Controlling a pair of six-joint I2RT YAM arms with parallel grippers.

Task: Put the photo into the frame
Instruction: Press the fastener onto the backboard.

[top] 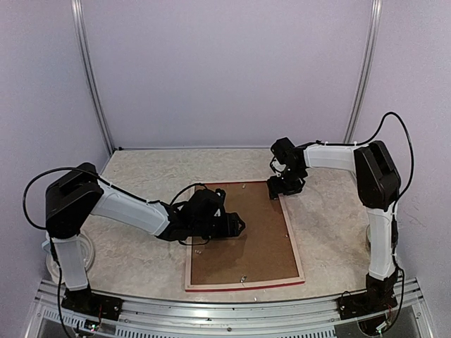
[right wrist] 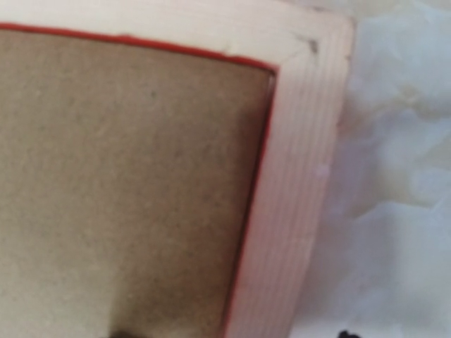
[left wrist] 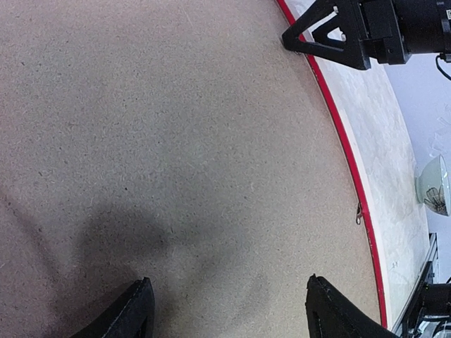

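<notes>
The frame (top: 246, 285) lies face down on the table, pale wood back up and red at its edge. A brown backing board (top: 246, 239) fills it. The photo does not show in any view. My left gripper (top: 236, 225) is open and empty, low over the left middle of the board (left wrist: 176, 141), fingertips (left wrist: 144, 282) wide apart. My right gripper (top: 283, 186) is at the frame's far right corner (right wrist: 303, 176). Only its two dark tips show at the bottom of the right wrist view, far apart on either side of the bar. It also shows in the left wrist view (left wrist: 317, 35).
Small metal tabs (top: 242, 279) sit along the frame's inner edge; one shows in the left wrist view (left wrist: 359, 211). A white round object (top: 84, 253) stands by the left arm's base and another (left wrist: 433, 184) by the right arm. Lilac walls enclose the table.
</notes>
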